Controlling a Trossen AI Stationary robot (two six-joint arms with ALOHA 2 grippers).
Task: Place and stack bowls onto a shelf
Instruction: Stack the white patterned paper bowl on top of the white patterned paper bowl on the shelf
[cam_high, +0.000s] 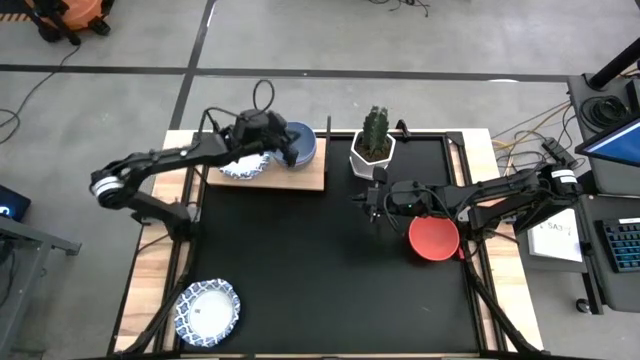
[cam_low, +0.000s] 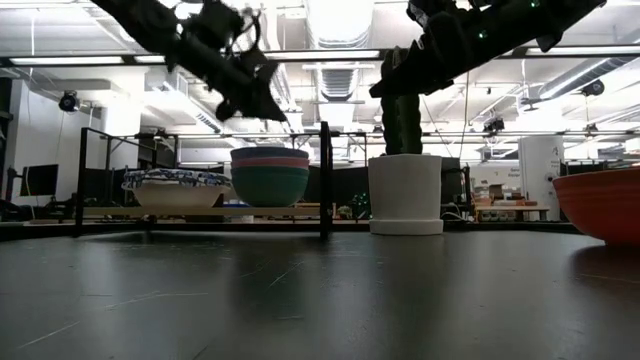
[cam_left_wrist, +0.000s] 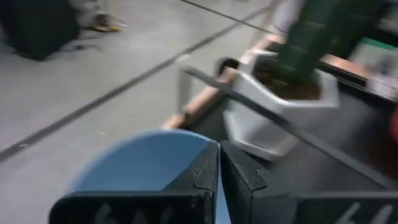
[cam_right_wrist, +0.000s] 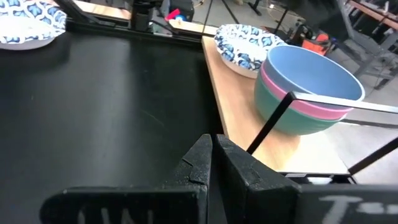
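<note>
The wooden shelf (cam_high: 300, 180) stands at the table's far edge. On it is a stack of three bowls, blue on pink on green (cam_low: 270, 175), beside white blue-patterned bowls (cam_high: 243, 166). My left gripper (cam_high: 280, 140) is shut and empty, a little above the blue bowl (cam_left_wrist: 143, 165). My right gripper (cam_high: 372, 203) is shut and empty above mid-table, left of the red bowl (cam_high: 433, 238), which rests on the tabletop. In the right wrist view (cam_right_wrist: 212, 155) its fingers point toward the stack (cam_right_wrist: 308, 87). Another patterned bowl (cam_high: 207, 312) lies at the near left corner.
A white hexagonal pot with a cactus (cam_high: 372, 148) stands right of the shelf at the far edge, close to my right arm. The shelf's thin black frame posts (cam_low: 324, 180) rise beside the stack. The black tabletop (cam_high: 320, 280) lies between the two loose bowls.
</note>
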